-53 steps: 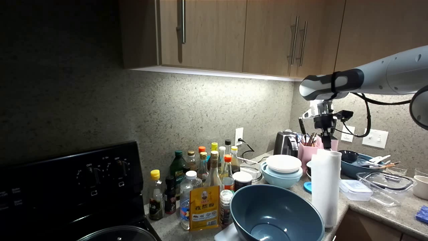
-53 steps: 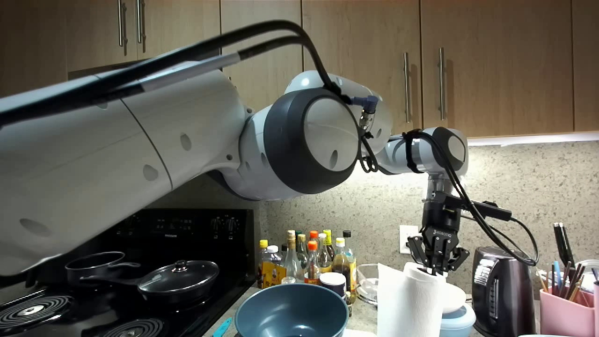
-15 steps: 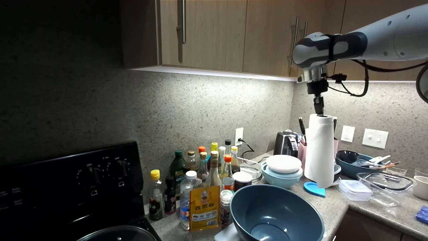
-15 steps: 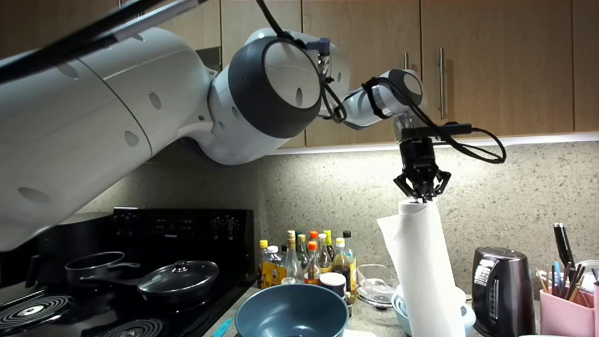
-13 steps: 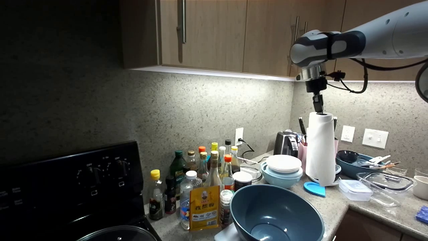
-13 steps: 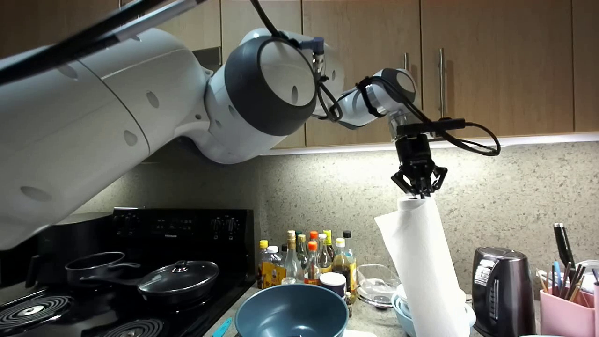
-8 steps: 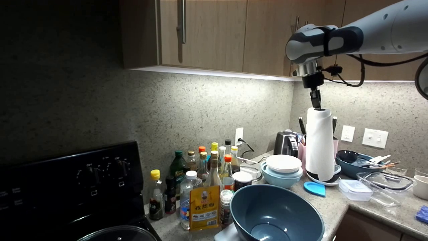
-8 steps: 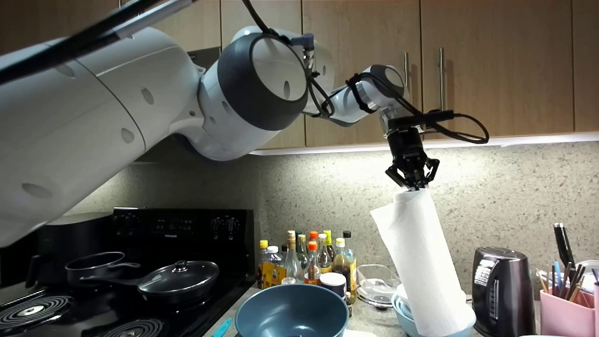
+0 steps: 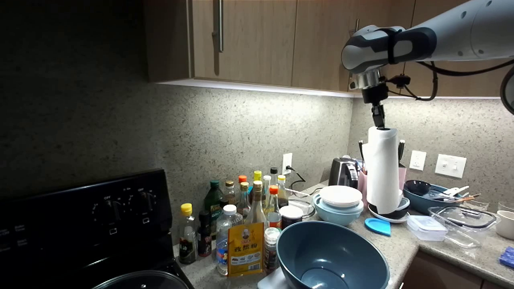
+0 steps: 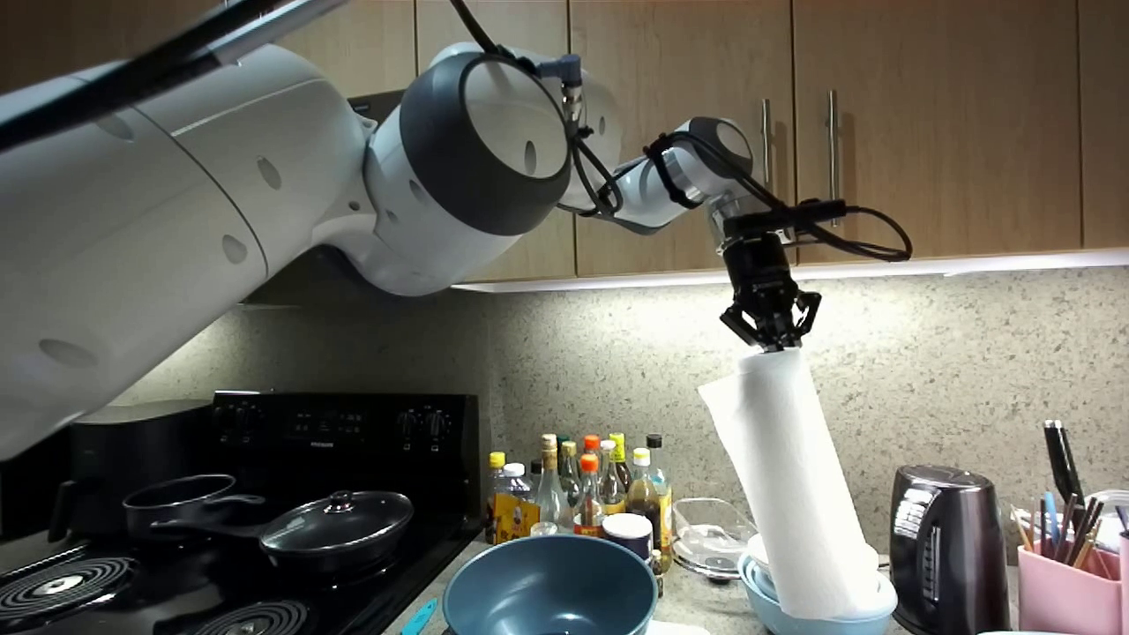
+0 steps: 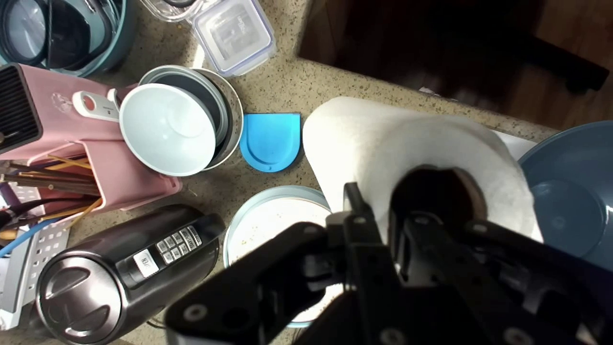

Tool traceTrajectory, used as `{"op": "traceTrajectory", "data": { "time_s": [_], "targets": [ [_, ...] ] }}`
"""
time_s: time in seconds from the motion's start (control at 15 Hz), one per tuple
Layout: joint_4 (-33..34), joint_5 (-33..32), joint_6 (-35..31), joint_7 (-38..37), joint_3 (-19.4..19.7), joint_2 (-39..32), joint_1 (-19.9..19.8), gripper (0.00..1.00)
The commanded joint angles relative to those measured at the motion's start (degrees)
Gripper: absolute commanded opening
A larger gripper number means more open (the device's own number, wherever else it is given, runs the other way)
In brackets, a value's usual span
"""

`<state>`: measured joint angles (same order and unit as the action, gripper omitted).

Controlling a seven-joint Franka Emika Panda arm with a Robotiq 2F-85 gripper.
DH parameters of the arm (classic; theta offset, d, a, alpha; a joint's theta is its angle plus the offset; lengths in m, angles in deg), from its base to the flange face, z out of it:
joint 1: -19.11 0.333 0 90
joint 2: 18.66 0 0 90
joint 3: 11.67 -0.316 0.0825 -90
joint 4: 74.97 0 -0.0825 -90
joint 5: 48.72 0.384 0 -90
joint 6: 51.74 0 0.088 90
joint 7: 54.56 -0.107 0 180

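Carry stage presumed | paper towel roll [image 10: 798, 485] held tilted above counter [image 9: 401, 249], near front edge, top pinched by gripper [image 10: 778, 345] | steady grip called for next

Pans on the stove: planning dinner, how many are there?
2: in an exterior view, a saucepan at left, a glass-lidded frying pan right of it. Others may be hidden.

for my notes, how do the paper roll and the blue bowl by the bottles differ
The paper roll is white; the blue bowl is dark. The roll hangs tilted in the gripper; the bowl stands upright, ungripped. The roll is long and narrow; the bowl wide. Both are plain.
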<state>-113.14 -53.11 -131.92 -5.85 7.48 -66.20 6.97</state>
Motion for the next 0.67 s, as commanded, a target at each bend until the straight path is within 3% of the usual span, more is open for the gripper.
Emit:
{"op": "traceTrajectory", "data": {
  "time_s": [0.0, 0.27, 0.6],
  "targets": [
    [-5.4, -0.51, 0.36, 0.18, 0.24, 3.84, 1.0, 0.03],
    [-10.43, -1.29, -1.56, 0.59, 0.65, 7.62, 1.72, 0.03],
    [-21.42, -2.25, -3.94, -0.7, 1.39, 15.56, 3.52, 0.03]
  ]
}}
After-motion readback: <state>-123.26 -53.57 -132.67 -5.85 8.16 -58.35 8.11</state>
